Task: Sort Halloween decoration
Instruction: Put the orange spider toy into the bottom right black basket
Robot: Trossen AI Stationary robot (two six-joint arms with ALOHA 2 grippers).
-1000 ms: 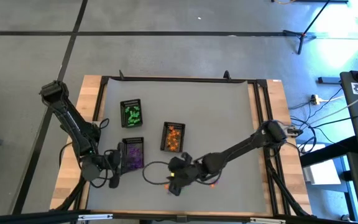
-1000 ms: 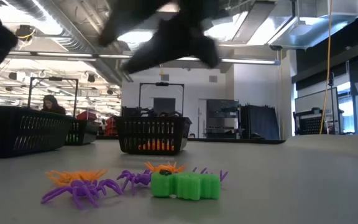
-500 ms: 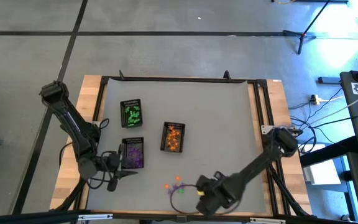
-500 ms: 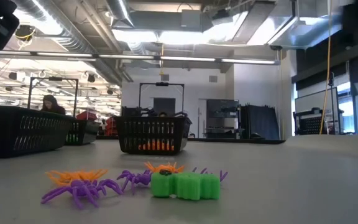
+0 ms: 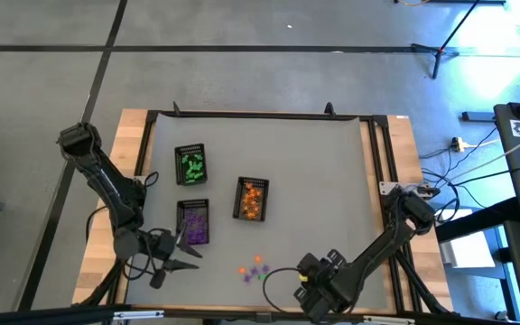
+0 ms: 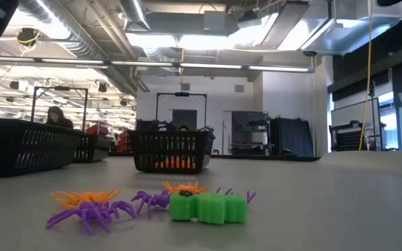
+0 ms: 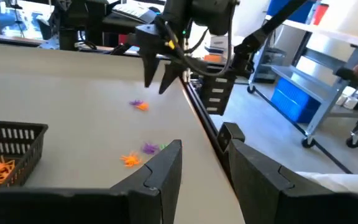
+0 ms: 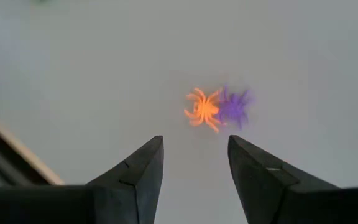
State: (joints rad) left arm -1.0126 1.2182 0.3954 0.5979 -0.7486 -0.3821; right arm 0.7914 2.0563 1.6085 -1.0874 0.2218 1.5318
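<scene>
The Halloween decoration loose on the mat is a small cluster of trinkets (image 5: 253,268) and, to its right, two spiders near the table's near edge. In the low view they are orange spiders (image 6: 82,198), purple spiders (image 6: 91,213) and a green block (image 6: 208,208). Others lie in three black trays. My right gripper (image 5: 309,289) hangs open above the near edge, right of the cluster. Its wrist view shows an orange spider (image 8: 202,110) beside a purple one (image 8: 235,106) beyond the fingers. My left gripper (image 5: 188,252) is open, below the purple tray (image 5: 193,223), left of the cluster.
The green tray (image 5: 191,165) stands toward the far left, and the orange tray (image 5: 252,199) sits mid-table, also seen as the orange tray (image 6: 171,150) in the low view. The mat's right half is bare but for an orange and a purple spider under my right gripper. Wooden table edges (image 5: 404,153) frame the mat. A person (image 6: 56,116) sits far behind.
My right gripper has drawn back from over the trinkets toward the table's near edge and to the right, moving out of the low view. My left gripper has shifted a little toward the near edge. The trinkets on the mat have kept their places.
</scene>
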